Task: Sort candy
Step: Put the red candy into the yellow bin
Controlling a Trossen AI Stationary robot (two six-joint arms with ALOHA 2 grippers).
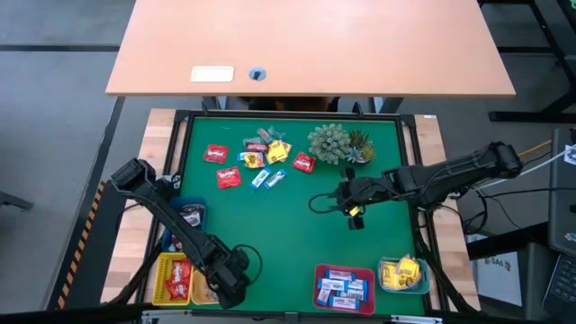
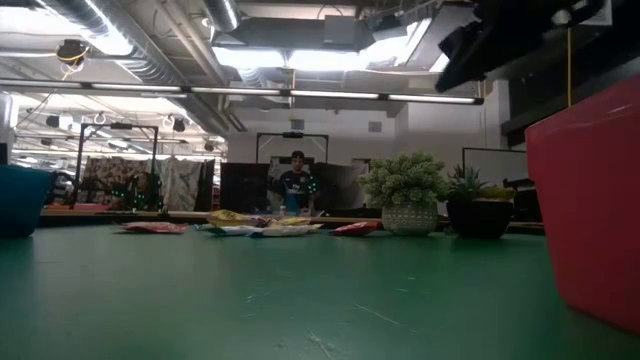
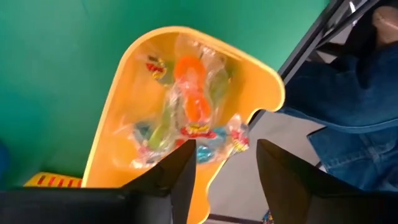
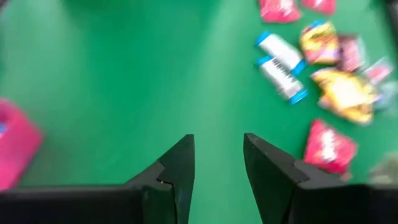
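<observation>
At the near left, the left gripper (image 3: 221,158) hangs over an orange tray (image 3: 118,112) of clear-wrapped sweets (image 3: 193,106), jaws spread and empty. The loose candy (image 1: 256,162) lies far on the green mat (image 1: 270,225). The right gripper (image 4: 217,165) hovers mid-mat, right of centre, jaws apart, holding nothing.

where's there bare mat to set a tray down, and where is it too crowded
The widest bare stretch of green mat lies mid-table: below the loose candy, left of the right claw, above the front trays. The back is crowded with candy beside the plant. The front left is crowded too, with trays and the left claw.
</observation>
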